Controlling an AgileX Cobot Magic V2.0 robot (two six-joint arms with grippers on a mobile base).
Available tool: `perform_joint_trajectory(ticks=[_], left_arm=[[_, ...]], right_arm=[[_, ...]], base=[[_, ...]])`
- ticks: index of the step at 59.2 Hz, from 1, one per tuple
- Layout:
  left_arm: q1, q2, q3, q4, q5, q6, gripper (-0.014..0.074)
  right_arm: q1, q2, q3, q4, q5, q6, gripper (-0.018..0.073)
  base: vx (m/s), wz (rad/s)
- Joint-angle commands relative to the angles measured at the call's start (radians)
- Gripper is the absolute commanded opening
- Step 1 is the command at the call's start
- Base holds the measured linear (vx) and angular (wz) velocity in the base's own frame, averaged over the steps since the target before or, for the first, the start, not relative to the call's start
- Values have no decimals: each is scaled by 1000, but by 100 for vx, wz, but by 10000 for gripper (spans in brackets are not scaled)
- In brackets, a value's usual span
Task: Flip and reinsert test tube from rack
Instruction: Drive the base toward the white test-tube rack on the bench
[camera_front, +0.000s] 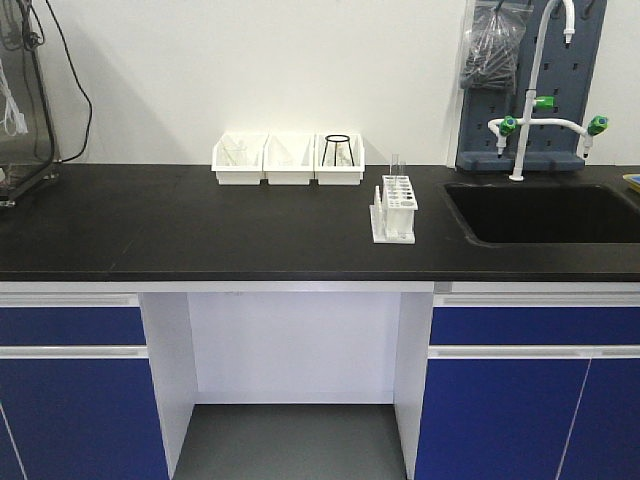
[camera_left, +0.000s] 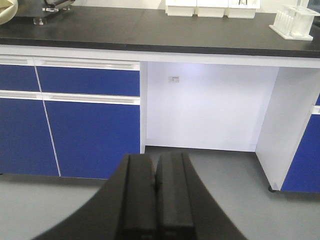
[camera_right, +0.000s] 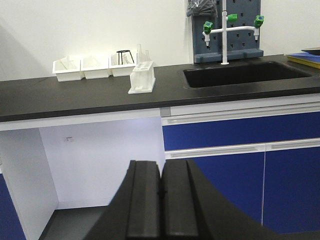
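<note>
Glass test tube (camera_front: 394, 166) stands upright in the rack (camera_front: 397, 208), high ahead on the counter (camera_front: 200, 230). The right end effector (camera_right: 161, 172), clenched empty, looks nearer than the left end effector (camera_left: 155, 167), also clenched.

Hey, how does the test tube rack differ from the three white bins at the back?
The rack stands alone nearer the sink; the bins sit three in a row by the wall. The rack is narrow with a holed top; the bins are low and open. The rack holds a test tube; one bin holds a black ring stand. Both are white.
</note>
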Motion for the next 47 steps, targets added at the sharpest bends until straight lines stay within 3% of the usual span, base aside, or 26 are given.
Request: perform_joint_trajectory(ticks=[1,47], left_arm=[[-8,1,2,-5,-83,0,-6],[-8,1,2,-5,-83,0,-6]], right_arm=[[-4,-8,0,-5,-90,-8,-8],[-4,-8,0,-5,-90,-8,-8]], base=[[0,0],[0,0]])
